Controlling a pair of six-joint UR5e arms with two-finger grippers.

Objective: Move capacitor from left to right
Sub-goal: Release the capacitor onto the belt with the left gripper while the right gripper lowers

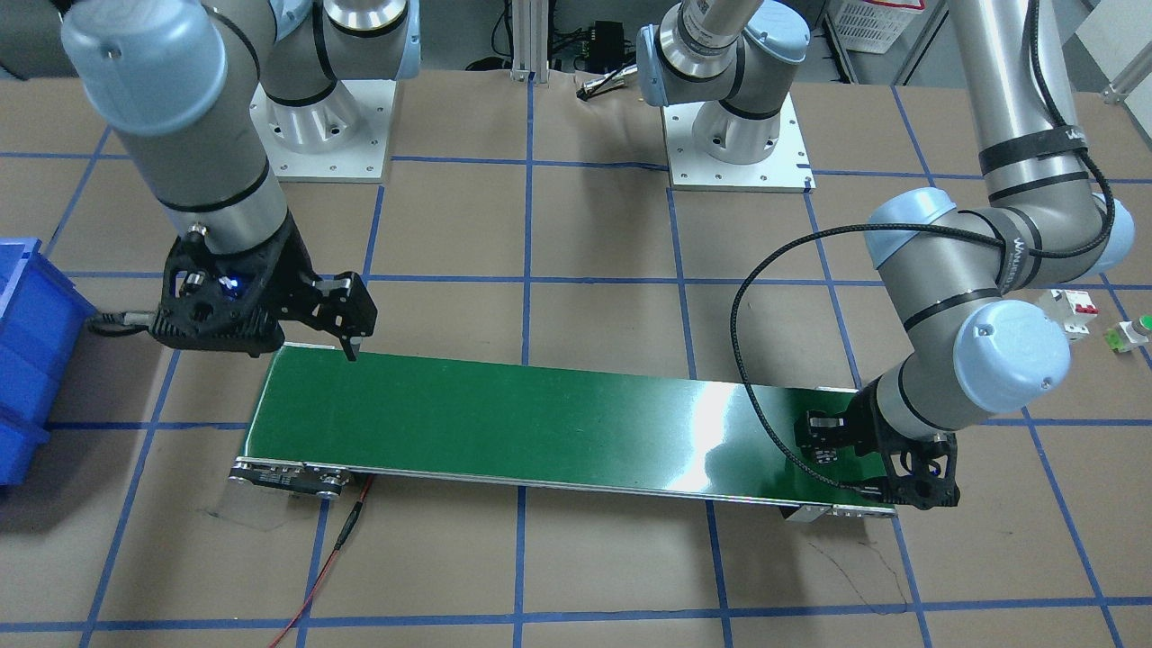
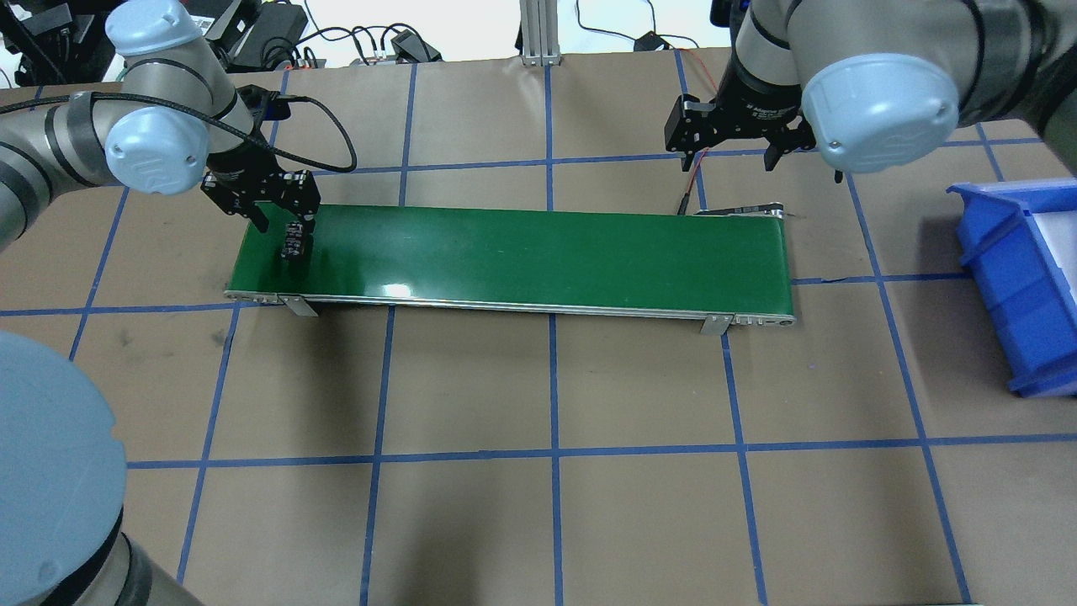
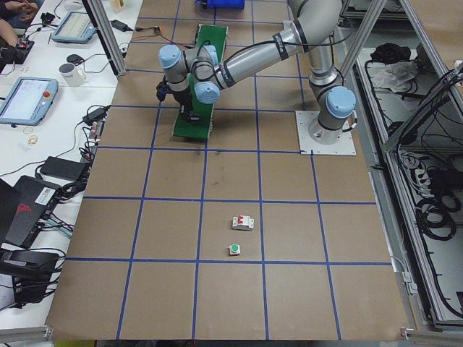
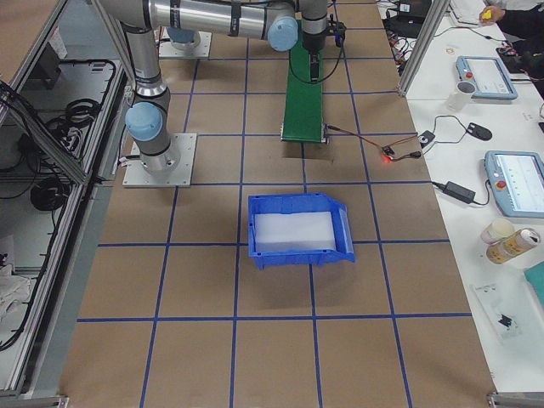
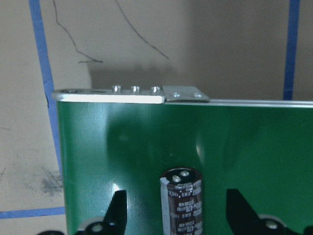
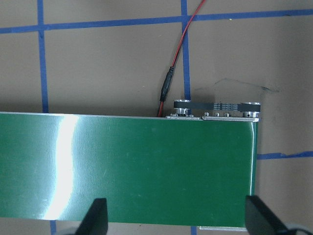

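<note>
In the overhead view, the left gripper (image 2: 283,224) is seen at the upper left, over the left end of the green belt (image 2: 538,257). The capacitor (image 2: 294,241) is seen on the belt just below the gripper's fingertips. At the upper right, the right gripper (image 2: 727,160) is held with its fingers spread wide, beside the belt's far right corner. A blue bin (image 2: 1005,278) is placed at the right edge.

In the left wrist view, the capacitor (image 5: 182,203) is shown lying on its side on the belt (image 5: 254,147) at bottom centre, between the two spread fingers. Green belt is visible on either side of it, so it is not touched.

In the right wrist view, the fingers are shown far apart at the bottom corners, with the belt's end (image 6: 146,166) between them and a red wire (image 6: 183,44) above.

In the front-facing view, the left gripper (image 1: 823,445) is placed low over the belt's right end; the capacitor cannot be made out. A circuit breaker (image 1: 1071,310) and a green-capped button (image 1: 1129,335) are seen at the right edge.

In the two side views, the grippers are too small for their opening to be told.
</note>
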